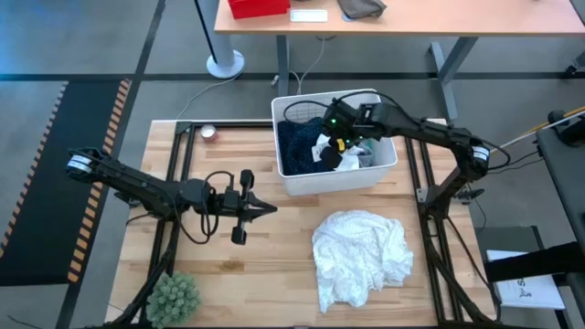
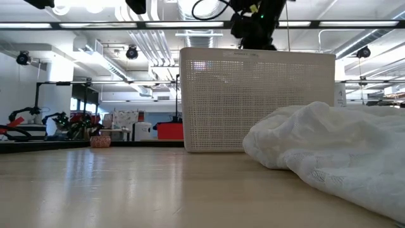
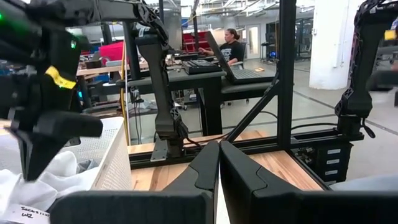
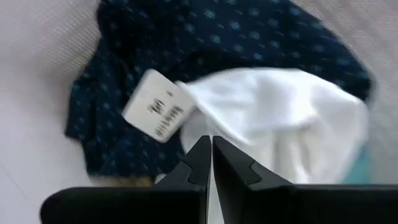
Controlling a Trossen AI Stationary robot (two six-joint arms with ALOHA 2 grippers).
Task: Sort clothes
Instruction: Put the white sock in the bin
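Observation:
A white bin (image 1: 338,179) stands at the table's far middle. It holds a navy patterned garment (image 4: 249,37), a white garment (image 4: 286,112) with a label (image 4: 155,106) and darker clothes (image 1: 343,157). My right gripper (image 4: 208,155) is shut and points down into the bin, its tips over the edge of the white garment. A large white garment (image 1: 361,256) lies crumpled on the table in front of the bin and also shows in the low view (image 2: 329,145). My left gripper (image 1: 267,208) is shut and empty, level above the table left of the bin. My right gripper's shut fingertips (image 4: 200,152) point down from above at the white garment's edge in the bin. I cannot tell whether they touch it, and nothing shows between the fingers.
A green spiky plant (image 1: 174,297) stands at the near left corner. A small round thing (image 1: 208,132) lies at the far left by the frame. Black frame posts (image 1: 425,196) run along both sides. A person sits at a desk beyond the table (image 3: 233,46).

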